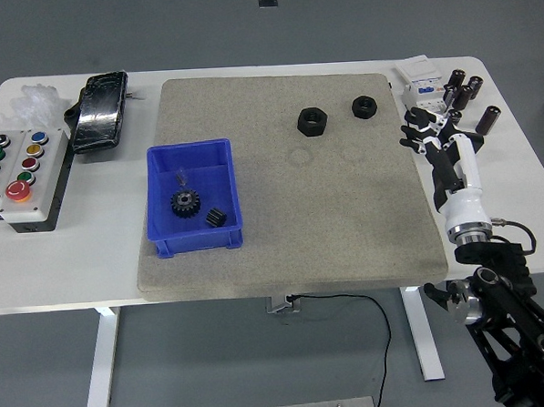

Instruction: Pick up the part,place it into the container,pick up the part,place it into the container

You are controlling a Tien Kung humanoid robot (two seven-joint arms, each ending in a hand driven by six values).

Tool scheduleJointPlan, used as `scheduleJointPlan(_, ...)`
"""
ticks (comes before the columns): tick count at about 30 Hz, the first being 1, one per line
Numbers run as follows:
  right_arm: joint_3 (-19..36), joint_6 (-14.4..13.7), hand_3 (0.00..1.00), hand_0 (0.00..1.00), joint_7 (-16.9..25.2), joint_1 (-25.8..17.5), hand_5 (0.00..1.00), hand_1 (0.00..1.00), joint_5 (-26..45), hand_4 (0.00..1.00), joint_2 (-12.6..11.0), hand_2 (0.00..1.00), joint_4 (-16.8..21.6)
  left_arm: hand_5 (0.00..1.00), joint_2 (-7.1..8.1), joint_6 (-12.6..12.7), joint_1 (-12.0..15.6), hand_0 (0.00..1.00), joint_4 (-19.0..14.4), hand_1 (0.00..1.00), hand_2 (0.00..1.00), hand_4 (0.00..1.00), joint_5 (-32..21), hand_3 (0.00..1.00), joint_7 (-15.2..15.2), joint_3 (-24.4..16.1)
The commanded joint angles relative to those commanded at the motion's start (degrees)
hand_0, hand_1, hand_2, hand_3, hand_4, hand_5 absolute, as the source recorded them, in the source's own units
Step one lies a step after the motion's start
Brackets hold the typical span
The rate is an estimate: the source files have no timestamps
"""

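The right hand (430, 133) hovers empty with fingers relaxed, at four o'clock from the nearer nut (365, 106); blue bin (191, 157) holds two gears (185, 204).

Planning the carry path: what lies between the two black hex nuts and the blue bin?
Only bare grey mat between the black hex nuts and blue bin, per head view.

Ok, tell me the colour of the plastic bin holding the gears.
Blue; the plastic bin shows plainly in the head view.

Two gears (196, 208) in blue bin (190, 160), right hand (433, 133) empty
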Motion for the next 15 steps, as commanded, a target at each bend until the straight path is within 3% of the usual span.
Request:
scheduleJointPlan(1, 0.2, -1.04, 0.629, 0.632, 0.76, -0.07, 0.591, 0.668, 0.47, 0.79, -0.01, 0.649, 0.02, 0.281, 0.0, 0.01, 0.05, 0.684, 0.0, 0.622, 0.56, 0.584, 0.02, 0.605, 0.03, -0.03)
scheduleJointPlan(5, 0.71, -4.12, 0.629, 0.632, 3.33, -0.2, 0.591, 0.668, 2.23, 0.79, -0.02, 0.649, 0.14, 0.281, -0.08, 0.0, 0.17, 0.684, 0.0, 0.622, 0.56, 0.584, 0.06, 0.605, 0.13, -0.04)
scheduleJointPlan(15, 1.82, -5.68, 0.62, 0.621, 6.65, -0.55, 0.594, 0.652, 4.8, 0.78, -0.32, 0.629, 0.82, 0.28, -0.19, -0.05, 0.2, 0.683, 0.0, 0.621, 0.56, 0.584, -0.55, 0.605, -0.21, 0.87)
